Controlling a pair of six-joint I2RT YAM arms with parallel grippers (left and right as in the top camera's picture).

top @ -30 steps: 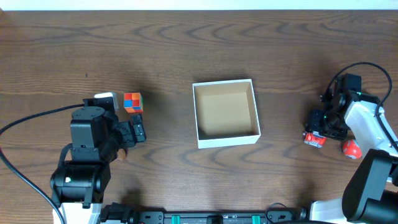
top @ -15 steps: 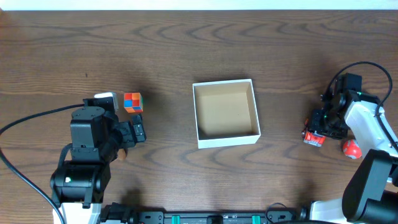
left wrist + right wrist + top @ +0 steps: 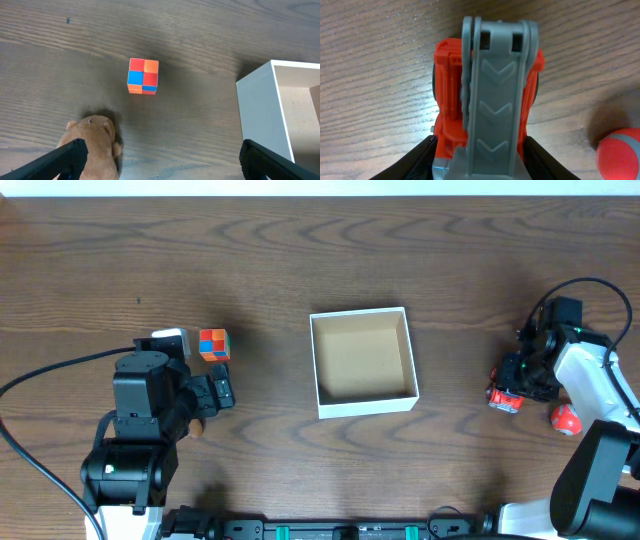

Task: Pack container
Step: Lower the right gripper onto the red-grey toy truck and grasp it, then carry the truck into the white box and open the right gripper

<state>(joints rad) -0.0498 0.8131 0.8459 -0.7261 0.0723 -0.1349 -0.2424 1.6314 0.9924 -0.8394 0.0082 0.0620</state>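
Note:
The container [image 3: 366,404], a square white-walled box with a tan bottom, sits empty at the table's middle; its corner shows in the left wrist view [image 3: 260,107]. My right gripper [image 3: 520,380] is at the far right, shut on a red and grey toy vehicle [image 3: 504,401]. In the right wrist view both fingers of this gripper [image 3: 480,155] press the toy vehicle's [image 3: 490,90] sides, low over the wood. My left gripper [image 3: 216,392] is open and empty at the left. In its wrist view the gripper [image 3: 160,160] has a brown plush toy [image 3: 92,142] by its left finger.
A red, orange and blue cube [image 3: 213,344] lies left of the container, also in the left wrist view [image 3: 143,75]. A red ball [image 3: 566,419] lies right of the toy vehicle, also in the right wrist view [image 3: 620,152]. A black cable loops at the far left.
My right gripper and the red toy vehicle have shifted very slightly up and left. The left arm has not moved.

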